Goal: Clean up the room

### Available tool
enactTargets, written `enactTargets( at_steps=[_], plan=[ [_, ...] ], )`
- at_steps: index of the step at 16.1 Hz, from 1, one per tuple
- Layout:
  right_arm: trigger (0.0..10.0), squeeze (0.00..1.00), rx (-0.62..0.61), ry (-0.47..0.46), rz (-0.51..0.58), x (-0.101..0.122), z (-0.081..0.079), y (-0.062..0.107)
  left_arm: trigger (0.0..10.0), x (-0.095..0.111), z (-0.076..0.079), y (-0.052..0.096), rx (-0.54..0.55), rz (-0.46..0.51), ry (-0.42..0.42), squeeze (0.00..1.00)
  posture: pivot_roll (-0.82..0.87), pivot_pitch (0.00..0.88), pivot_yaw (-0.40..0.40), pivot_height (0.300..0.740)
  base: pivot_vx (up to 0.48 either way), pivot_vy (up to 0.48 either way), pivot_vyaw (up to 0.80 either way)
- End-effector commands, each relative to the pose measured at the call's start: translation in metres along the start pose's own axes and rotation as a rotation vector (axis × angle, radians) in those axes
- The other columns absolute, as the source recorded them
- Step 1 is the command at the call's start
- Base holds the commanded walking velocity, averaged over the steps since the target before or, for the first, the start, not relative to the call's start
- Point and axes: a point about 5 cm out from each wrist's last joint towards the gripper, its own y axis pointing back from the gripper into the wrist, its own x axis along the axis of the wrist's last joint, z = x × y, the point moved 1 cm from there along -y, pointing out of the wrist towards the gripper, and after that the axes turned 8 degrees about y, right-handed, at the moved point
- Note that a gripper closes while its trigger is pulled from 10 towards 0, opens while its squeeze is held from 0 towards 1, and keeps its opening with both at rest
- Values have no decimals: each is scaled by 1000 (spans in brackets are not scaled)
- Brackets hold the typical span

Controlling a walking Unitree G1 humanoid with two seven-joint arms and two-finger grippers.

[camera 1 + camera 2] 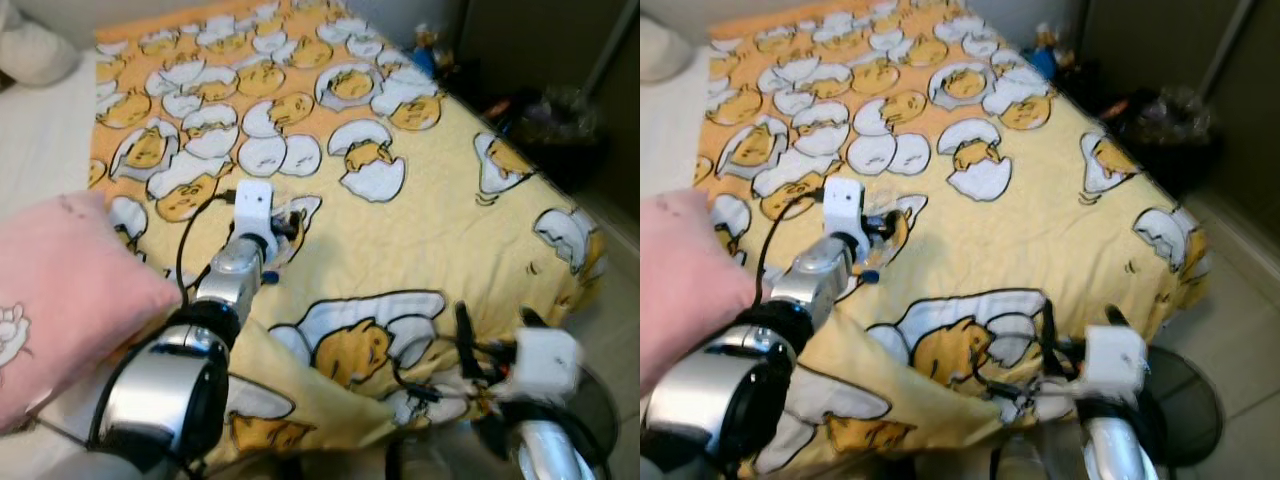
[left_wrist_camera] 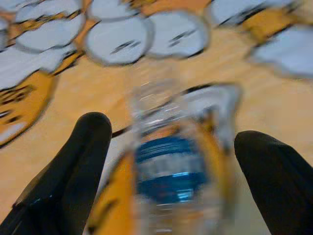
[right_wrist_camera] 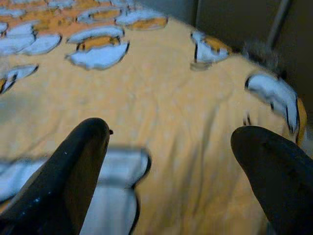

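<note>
A clear plastic bottle (image 2: 171, 171) with a blue label lies on the yellow egg-print blanket (image 1: 440, 210) that covers the bed. My left gripper (image 2: 171, 161) reaches over the bed and is open, one black finger on each side of the bottle with a gap to each. In the left eye view the left gripper (image 1: 283, 228) sits at mid-bed, and the bottle's blue cap (image 1: 270, 276) shows just below it. My right gripper (image 1: 497, 328) hovers open over the bed's near corner, with nothing between its fingers (image 3: 73, 166).
A pink pillow (image 1: 60, 300) lies at the near left beside my left arm, and a white pillow (image 1: 30, 50) at the far left. Dark bags (image 1: 560, 125) stand on the floor to the right of the bed. A round fan base (image 1: 1185, 400) is by the near corner.
</note>
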Motion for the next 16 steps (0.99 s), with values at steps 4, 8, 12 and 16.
enactTargets(
  at_steps=[4, 8, 12, 16],
  plan=[
    [10000, 0, -41, -3, -72, 3, 2, 30, 10000, -5, -11, 1, 59, -20, -31, 0, -395, 311, 151, 736, 0, 0, 0],
    [10000, 0, -32, 4, -105, 8, 2, 46, 10000, -10, -9, 1, 69, -50, 67, 0, -426, 354, 143, 736, 0, 0, 0],
    [10000, 0, -42, 4, -117, 10, 2, 47, 0, -23, -11, 4, 74, -113, 78, 0, -432, 354, 162, 736, 0, 0, 0],
    [10000, 0, -119, 4, -81, 19, 16, 32, 0, -19, -1, 2, 30, -115, 85, 0, -472, 334, 169, 736, 0, 0, 0]
  ],
)
